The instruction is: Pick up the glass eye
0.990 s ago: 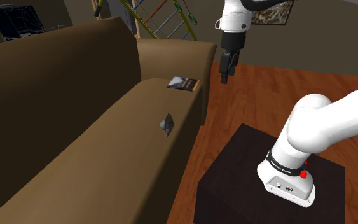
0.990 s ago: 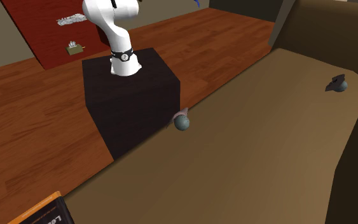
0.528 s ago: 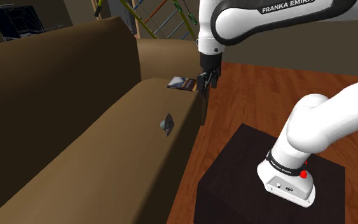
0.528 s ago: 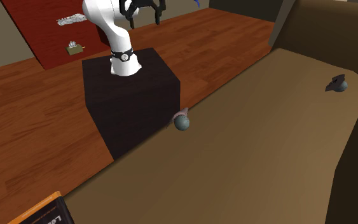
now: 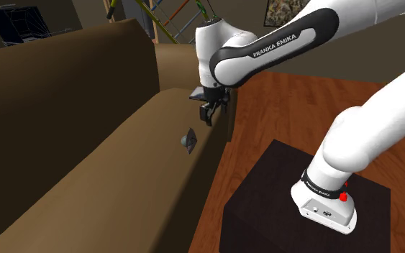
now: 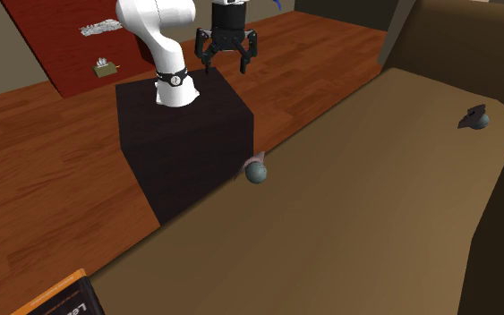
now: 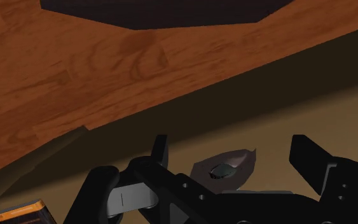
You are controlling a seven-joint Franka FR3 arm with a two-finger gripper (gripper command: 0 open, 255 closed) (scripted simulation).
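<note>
The glass eye [image 5: 189, 141] is a small grey-blue ball resting on a thin pale flap, near the front edge of the brown sofa seat [image 5: 121, 187]. In the second exterior view the eye [image 6: 256, 172] lies close to the dark stand. My gripper [image 5: 209, 113] hangs open above the seat's edge, a short way beyond the eye and apart from it. From across the sofa the gripper [image 6: 227, 63] shows both fingers spread. In the wrist view the eye [image 7: 222, 170] sits on the seat ahead of the gripper [image 7: 234, 159], between the finger lines, untouched.
An orange-edged book [image 6: 57, 300] lies at the seat's end by the armrest [image 5: 197, 61]. A small dark object [image 6: 475, 117] sits at the sofa's other end. The dark stand [image 6: 183, 134] is on the wooden floor [image 5: 294, 108], with a red cabinet [image 6: 62, 40] behind.
The arm has swung down and toward the shoulder view's left, carrying the gripper from over the floor to just above the sofa seat's edge. The eye has not moved.
</note>
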